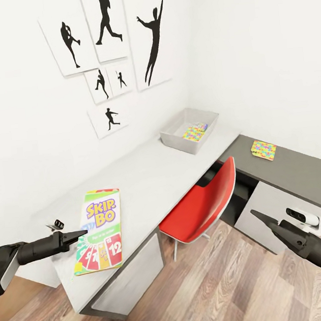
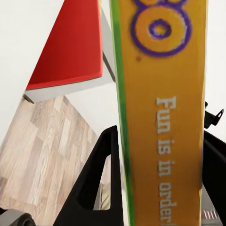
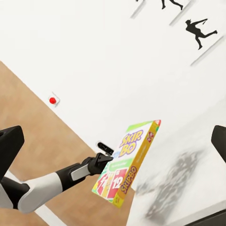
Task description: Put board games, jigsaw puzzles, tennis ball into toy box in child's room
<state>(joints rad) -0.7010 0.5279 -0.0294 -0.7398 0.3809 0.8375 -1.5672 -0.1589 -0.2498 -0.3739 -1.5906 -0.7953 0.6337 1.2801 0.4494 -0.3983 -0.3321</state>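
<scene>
I am pinching the Skip-Bo box [image 1: 98, 228] by its edge in my left gripper [image 1: 77, 235], above the table [image 1: 152, 176], for carrying to the toy box [image 1: 189, 130]; my right gripper [image 1: 259, 217] is hanging spread, empty.

L-shaped counter [image 1: 147, 176] with a pale grey top, plus a lower dark grey wing [image 1: 300, 173] on the right. Toy box [image 1: 175, 138] sits at the far end of the pale top, by the corner of the walls; a jigsaw puzzle [image 1: 194, 133] lies inside it, with another small item I can't make out. A second jigsaw puzzle [image 1: 263, 149] lies flat on the dark wing. Skip-Bo box [image 1: 99, 226] is over the near end of the pale top; in the right wrist view it looks raised off the surface.
</scene>
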